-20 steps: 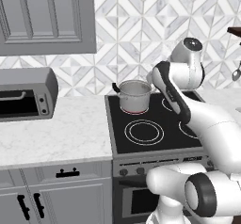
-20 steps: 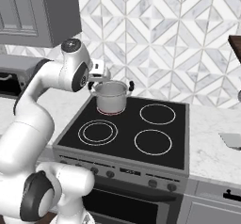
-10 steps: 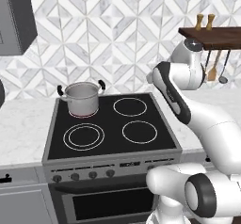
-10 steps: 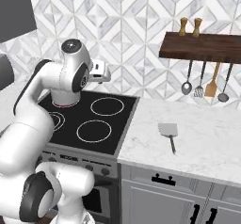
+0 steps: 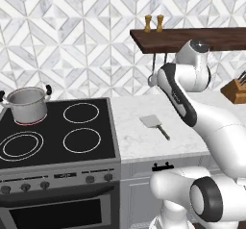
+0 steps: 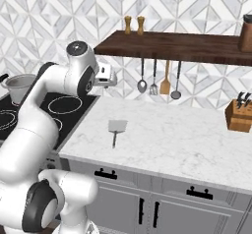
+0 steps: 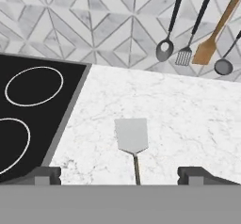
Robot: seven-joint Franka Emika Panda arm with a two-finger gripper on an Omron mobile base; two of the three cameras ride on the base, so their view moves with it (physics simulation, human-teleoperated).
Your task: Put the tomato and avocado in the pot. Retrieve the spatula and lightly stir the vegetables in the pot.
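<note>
The spatula [image 7: 132,134] lies flat on the white marble counter [image 6: 172,134], blade toward the wall, handle toward the front edge. It also shows right of the stove as the spatula [image 5: 153,123] and as the spatula [image 6: 117,127]. My gripper [image 6: 108,79] hangs above the counter's left end, near the stove. In the hand view my gripper [image 7: 121,175] is open, its tips wide apart on either side of the spatula's handle, well above it. The steel pot [image 5: 27,103] stands on the stove's back left burner, also seen as the pot [image 6: 19,86]. Tomato and avocado are out of view.
The black stove [image 5: 57,141] adjoins the counter on the left. Several utensils [image 6: 157,80] hang under a dark wooden shelf [image 6: 172,46] at the wall. A knife block [image 6: 238,115] stands at the far right, and two shakers [image 6: 134,25] sit on the shelf.
The base has driven to the right, so both base views slid from the stove to the counter. The spatula and hanging utensils came into view. The gripper stays open.
</note>
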